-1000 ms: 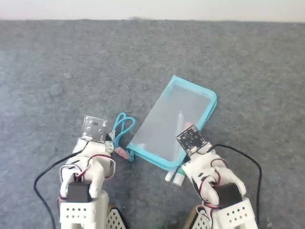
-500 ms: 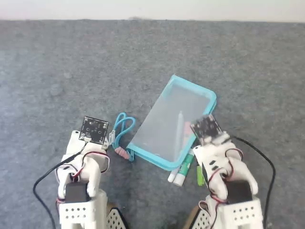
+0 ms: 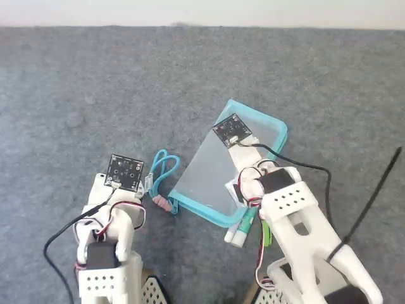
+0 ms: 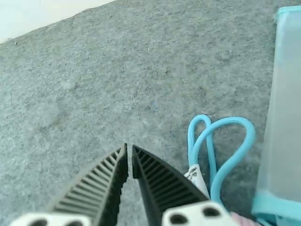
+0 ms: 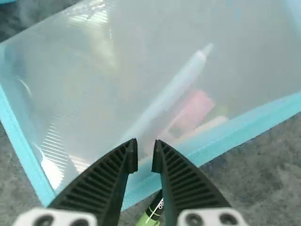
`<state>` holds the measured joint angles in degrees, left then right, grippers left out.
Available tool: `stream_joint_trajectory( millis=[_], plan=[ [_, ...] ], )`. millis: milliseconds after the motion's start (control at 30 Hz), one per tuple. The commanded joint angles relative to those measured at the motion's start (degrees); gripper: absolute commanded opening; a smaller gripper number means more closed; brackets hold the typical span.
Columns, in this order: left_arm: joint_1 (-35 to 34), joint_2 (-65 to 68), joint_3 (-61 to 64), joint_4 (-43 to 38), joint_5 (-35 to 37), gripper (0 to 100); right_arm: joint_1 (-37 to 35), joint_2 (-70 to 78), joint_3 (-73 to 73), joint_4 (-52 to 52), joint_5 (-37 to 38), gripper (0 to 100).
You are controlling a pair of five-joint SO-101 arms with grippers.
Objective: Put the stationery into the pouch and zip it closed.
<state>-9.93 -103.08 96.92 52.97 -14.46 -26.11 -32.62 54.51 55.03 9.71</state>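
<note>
- The pouch (image 3: 201,172), clear with a teal edge, lies flat at a slant on the grey mat (image 3: 82,82), in front of and between the two arms.
- Through its clear side the right wrist view shows a white pen (image 5: 176,92) and a pink item (image 5: 194,109) inside.
- In the high view, two white pen ends (image 3: 233,235) stick out past the pouch's near edge. A green pen (image 3: 266,232) lies just beside them, partly under the right arm; whether its tip is inside cannot be told.
- A pink zip pull (image 3: 161,203) sits at the pouch's near left corner, with a teal cord loop (image 3: 163,167) lying on the mat beside it.
- The right gripper (image 5: 145,151) hangs over the pouch's clear face close to its near edge, jaws almost together with a thin gap, gripping nothing.
- The left gripper (image 4: 130,157) is above bare mat just beside the cord loop, apart from the pouch, jaws nearly touching and empty.
</note>
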Motion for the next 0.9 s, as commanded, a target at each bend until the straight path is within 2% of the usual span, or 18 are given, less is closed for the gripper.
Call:
stream_joint_trajectory(
  millis=[0,133,367,633,867],
  plan=[
    [-0.4,-1.6,-0.5,-0.1,0.9,1,2.9,-1.5,-3.1,-1.2,-1.2,15.1],
    [-0.4,-1.6,-0.5,-0.1,0.9,1,3.3,-6.1,-1.5,-1.2,-1.2,23.6],
    [-0.4,-1.5,-0.5,0.7,0.9,1,8.0,-13.0,3.3,-2.8,-1.3,24.2],
    [-0.4,-1.5,-0.5,1.3,0.9,1,7.9,-3.8,2.1,-5.8,-1.2,24.2],
    [-0.4,-1.5,-0.5,1.5,0.8,1,7.9,7.8,-6.2,-5.8,-3.6,24.2]
  ],
)
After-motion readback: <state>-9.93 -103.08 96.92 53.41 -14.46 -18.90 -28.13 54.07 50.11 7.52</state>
